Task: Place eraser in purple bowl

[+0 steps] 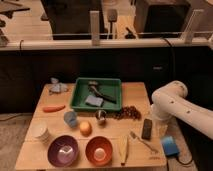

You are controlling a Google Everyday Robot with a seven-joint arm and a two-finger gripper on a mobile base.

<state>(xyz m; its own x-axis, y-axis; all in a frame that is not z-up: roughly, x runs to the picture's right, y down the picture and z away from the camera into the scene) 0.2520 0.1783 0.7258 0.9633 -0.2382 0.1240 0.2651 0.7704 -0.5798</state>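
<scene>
Presently our gripper (157,120) hangs jaws apart beside the eraser (147,128), centre right; likely light and stiff, so we pinch its long sides.

The eraser (147,128) lies flat on the table (45,117), in front of and to the right of the green tray (80,95). The gripper (159,121) hangs further right of the tray, under the white arm (180,102). It is mostly hidden, and its fingers are apparently spread and empty. The purple bowl (63,150) sits well in front of the tray's left corner. The orange-brown bowl (98,150) sits directly in front of the tray.
</scene>
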